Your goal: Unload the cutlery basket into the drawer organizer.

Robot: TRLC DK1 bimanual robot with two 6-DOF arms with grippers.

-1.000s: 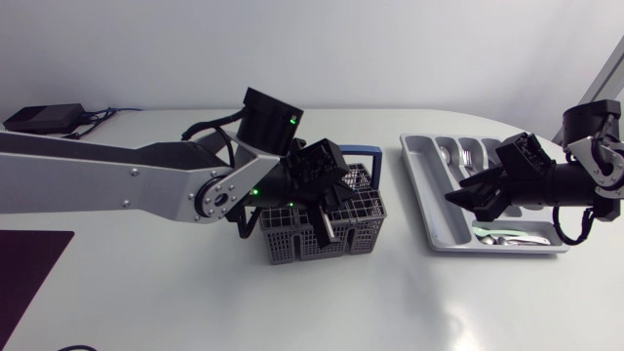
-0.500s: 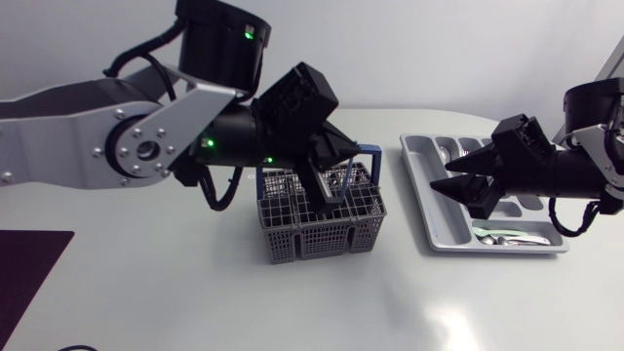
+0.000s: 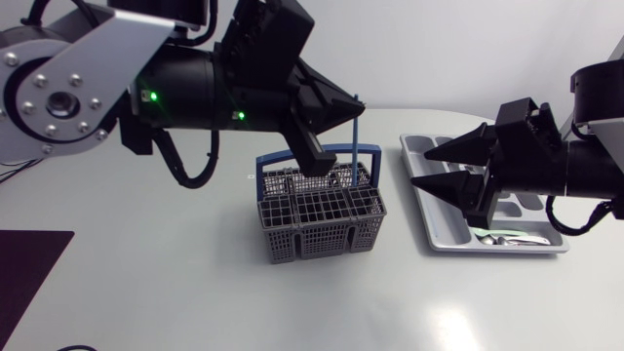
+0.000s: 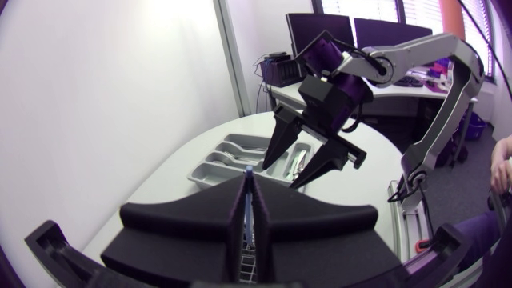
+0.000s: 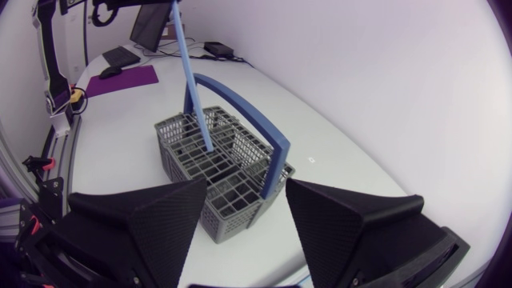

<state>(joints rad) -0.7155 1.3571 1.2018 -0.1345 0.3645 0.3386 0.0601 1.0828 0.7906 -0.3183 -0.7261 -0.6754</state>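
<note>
Left gripper (image 3: 349, 113): jaws pressed together on a thin blue utensil (image 3: 355, 136), held near upright, lower end down among the basket (image 3: 322, 226) cells. Basket sits mid-counter (image 3: 175, 278). Tray (image 3: 441, 226) lies at 3 o'clock from the basket, with some cutlery (image 3: 502, 237) inside. Right gripper (image 3: 423, 168): jaws spread apart over the tray's 9 o'clock side, tips pointing to 9 o'clock, holding nothing.

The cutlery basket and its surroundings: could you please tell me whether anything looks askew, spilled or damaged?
Nothing stands out: the cutlery basket sits upright, the drawer organizer lies flat, and the left claw grips a blue utensil.
</note>
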